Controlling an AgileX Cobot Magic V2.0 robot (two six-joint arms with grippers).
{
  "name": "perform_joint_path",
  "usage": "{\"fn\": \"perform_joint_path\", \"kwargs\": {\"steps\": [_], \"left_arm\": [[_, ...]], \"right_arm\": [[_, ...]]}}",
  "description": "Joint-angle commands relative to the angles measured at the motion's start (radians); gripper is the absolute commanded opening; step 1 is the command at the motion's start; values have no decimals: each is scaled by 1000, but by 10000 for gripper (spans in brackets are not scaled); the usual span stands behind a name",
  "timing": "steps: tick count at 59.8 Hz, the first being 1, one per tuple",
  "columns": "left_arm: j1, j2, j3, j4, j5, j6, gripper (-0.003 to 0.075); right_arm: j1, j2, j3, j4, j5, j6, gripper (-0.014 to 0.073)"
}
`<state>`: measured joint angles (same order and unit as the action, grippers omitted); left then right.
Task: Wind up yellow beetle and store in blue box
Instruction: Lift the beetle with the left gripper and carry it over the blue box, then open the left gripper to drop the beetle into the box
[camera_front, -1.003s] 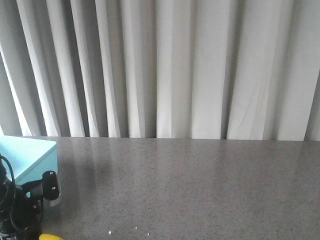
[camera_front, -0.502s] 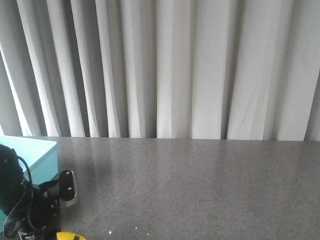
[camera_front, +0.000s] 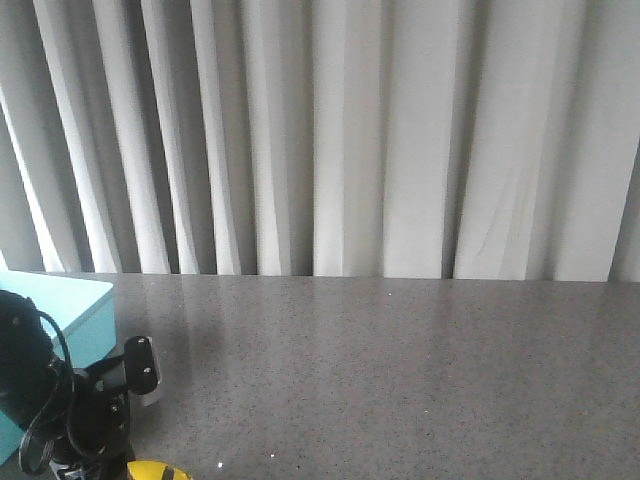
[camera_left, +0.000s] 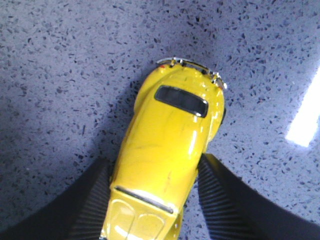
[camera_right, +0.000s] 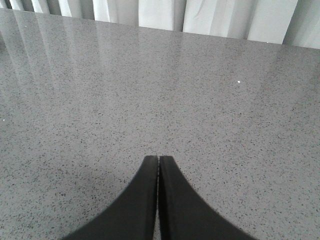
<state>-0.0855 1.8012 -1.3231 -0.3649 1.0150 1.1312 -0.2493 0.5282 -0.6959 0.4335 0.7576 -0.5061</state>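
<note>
Beetle (camera_left: 167, 160): on the bench (camera_front: 400, 370), pinched at its sides by the left pincer (camera_left: 155, 200); front view shows only its roof at the bottom edge.
Box (camera_front: 70, 310): far left, cut off, partly behind the arm.
Right pincer (camera_right: 158, 172): pressed together, holding nothing.

Glossy yellow beetle (camera_left: 167, 145); speckled stone-look table (camera_front: 420, 370); matt blue box (camera_front: 75, 310).

Lit from above, in front of the pale curtain (camera_front: 330, 140), with faint vertical streaks mirrored on the speckled desk (camera_front: 400, 380). Showed a hard white glare patch at the edge of the left wrist view, and bright sheen along the yellow beetle (camera_left: 167, 165). Cast a dim shadow beside it. Looked slightly hazy, washed and grainy in front view.
</note>
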Motion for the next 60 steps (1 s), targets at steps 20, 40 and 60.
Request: {"fn": "perform_joint_path", "kwargs": {"steps": [20,40,60], "left_arm": [[-4,-240,-118,4,-65,-173,-7],[119,-303,-254,317,-235,-532,-7],[322,-164,-252,334,-387,-730,-7]], "right_arm": [[-1,5,-28,22,-59,-5,-1],[-1,5,-28,22,-59,-5,-1],[-1,5,-28,22,-59,-5,-1]]}}
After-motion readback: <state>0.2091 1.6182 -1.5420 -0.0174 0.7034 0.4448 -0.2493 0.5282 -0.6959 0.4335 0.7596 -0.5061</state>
